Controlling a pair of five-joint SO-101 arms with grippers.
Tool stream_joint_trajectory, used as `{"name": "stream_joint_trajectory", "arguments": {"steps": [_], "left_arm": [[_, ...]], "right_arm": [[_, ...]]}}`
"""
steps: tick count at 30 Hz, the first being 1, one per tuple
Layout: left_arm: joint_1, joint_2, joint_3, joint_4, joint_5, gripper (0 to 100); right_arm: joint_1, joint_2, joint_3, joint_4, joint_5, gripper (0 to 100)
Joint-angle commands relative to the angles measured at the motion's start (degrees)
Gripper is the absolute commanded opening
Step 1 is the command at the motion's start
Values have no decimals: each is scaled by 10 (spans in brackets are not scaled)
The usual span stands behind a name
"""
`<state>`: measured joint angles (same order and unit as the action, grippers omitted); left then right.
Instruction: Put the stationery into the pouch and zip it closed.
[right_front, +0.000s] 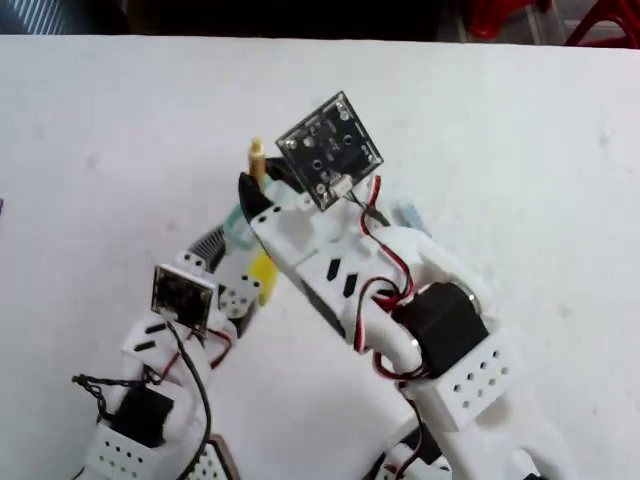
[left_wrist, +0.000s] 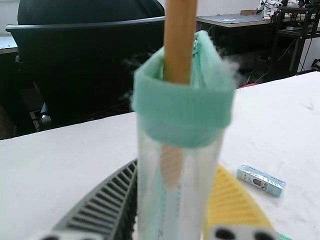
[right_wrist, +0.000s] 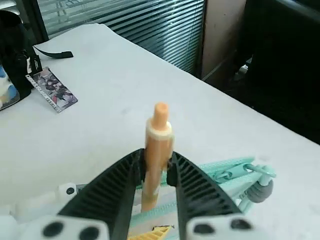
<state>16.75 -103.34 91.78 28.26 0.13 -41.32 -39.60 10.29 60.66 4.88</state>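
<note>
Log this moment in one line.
left gripper: holds pouch upright | right gripper: holds pen in pouch mouth | pouch: open

The left gripper (left_wrist: 170, 205) has one grey finger (left_wrist: 100, 207) and one yellow finger (left_wrist: 235, 200). Both have rows of little ridges. Right behind the fingers are white parts with dark round holes. The right gripper (right_wrist: 155, 160) has two black fingers (right_wrist: 112, 192) with ridges too, and white parts with round holes behind them. Further back from its fingers, the right arm (right_front: 445, 265) carries a flat black square board (right_front: 330, 150) dotted with small holes. The left arm (right_front: 140, 340) has a smaller board (right_front: 183, 295). Both arms are white plastic. The right arm has a black motor block (right_front: 440, 325), looping red and black wires (right_front: 372, 222), short black slots and a panel of tiny holes (right_front: 475, 380). A thin black cable (right_front: 200, 385) runs along the left arm.
</note>
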Motion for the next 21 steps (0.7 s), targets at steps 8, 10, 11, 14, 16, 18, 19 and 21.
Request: {"name": "stream_joint_trajectory", "arguments": {"steps": [8, 10, 11, 14, 16, 18, 19, 21], "left_arm": [[2, 5, -8, 0, -3, 185], [3, 5, -8, 0, -3, 185], [3, 5, -8, 0, -3, 185], [3, 5, -7, 0, -3, 185], [2, 5, -7, 0, -3, 185], [1, 5, -7, 0, -3, 185], [1, 5, -7, 0, -3, 185], [1, 5, -7, 0, -3, 185]], "right_arm": [[68, 45, -14, 25, -22, 153], [63, 45, -15, 26, -18, 265], [58, 45, -15, 26, -17, 309], [50, 45, -16, 27, -17, 327], [51, 44, -28, 27, -17, 302], [61, 44, -46, 28, -16, 276], [70, 44, -55, 28, -16, 264], [84, 35, -66, 28, -16, 247]]}}
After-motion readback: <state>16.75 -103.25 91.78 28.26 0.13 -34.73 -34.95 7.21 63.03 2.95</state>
